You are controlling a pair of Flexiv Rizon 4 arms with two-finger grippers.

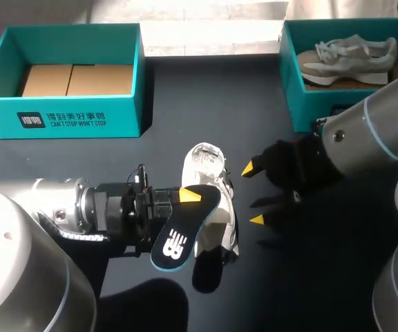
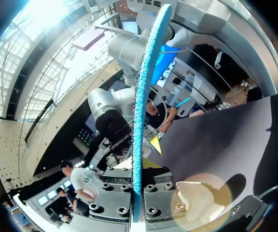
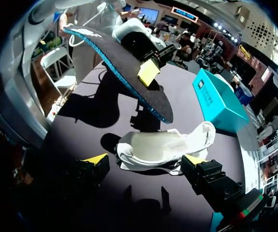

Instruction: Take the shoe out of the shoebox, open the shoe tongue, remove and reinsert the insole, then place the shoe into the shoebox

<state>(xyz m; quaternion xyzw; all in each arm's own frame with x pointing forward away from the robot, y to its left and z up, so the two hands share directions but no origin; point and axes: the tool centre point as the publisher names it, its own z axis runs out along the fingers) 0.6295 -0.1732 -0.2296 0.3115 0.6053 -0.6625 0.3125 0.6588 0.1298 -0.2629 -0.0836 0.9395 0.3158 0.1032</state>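
On the table (image 1: 185,97), the shoe (image 1: 206,160) is laid out, well apart from the shoebox (image 1: 68,117). The insole (image 1: 182,238) is removed and held above the shoe. Reinsertion and boxing are judged left. Left gripper (image 1: 188,196) is extended over the shoe, jaws clamped on the insole. Right gripper (image 1: 254,194) is poised just beside the shoe, jaws apart.

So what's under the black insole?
The white shoe, lying on the table. In the head view the insole, held by the left pincer, covers part of its side.
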